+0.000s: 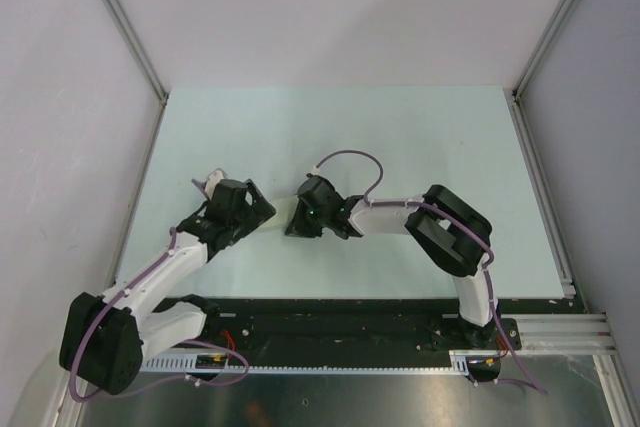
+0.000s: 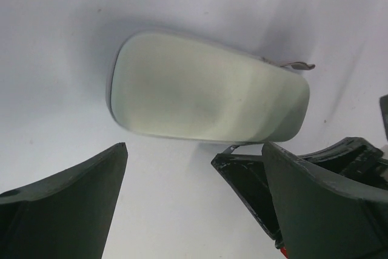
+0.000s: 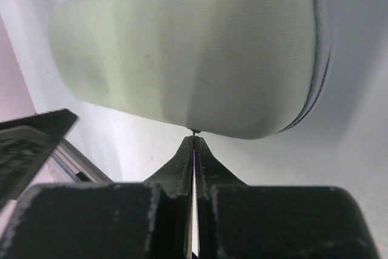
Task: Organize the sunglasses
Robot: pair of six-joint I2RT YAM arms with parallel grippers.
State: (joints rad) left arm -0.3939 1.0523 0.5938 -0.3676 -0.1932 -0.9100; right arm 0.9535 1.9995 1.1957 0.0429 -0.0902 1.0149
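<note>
The sunglasses are not in view. An oblong beige case [image 2: 206,89] lies shut on the table, and it fills the top of the right wrist view [image 3: 188,47]. My left gripper [image 2: 194,210] is open, its fingers on either side of the bare table just short of the case. My right gripper [image 3: 194,142] is shut on a tiny metal zipper pull [image 3: 193,131] at the case's edge. Its black fingers [image 2: 248,186] show in the left wrist view against the case's near right edge. In the top view both grippers, left [image 1: 262,209] and right [image 1: 297,219], are close together left of mid-table and hide part of the case.
The pale green table [image 1: 400,137] is walled by grey panels left, right and back, with metal rails along the side edges. A small grey tab [image 2: 300,65] sticks out at the case's far right end. A purple cable loops above the right wrist.
</note>
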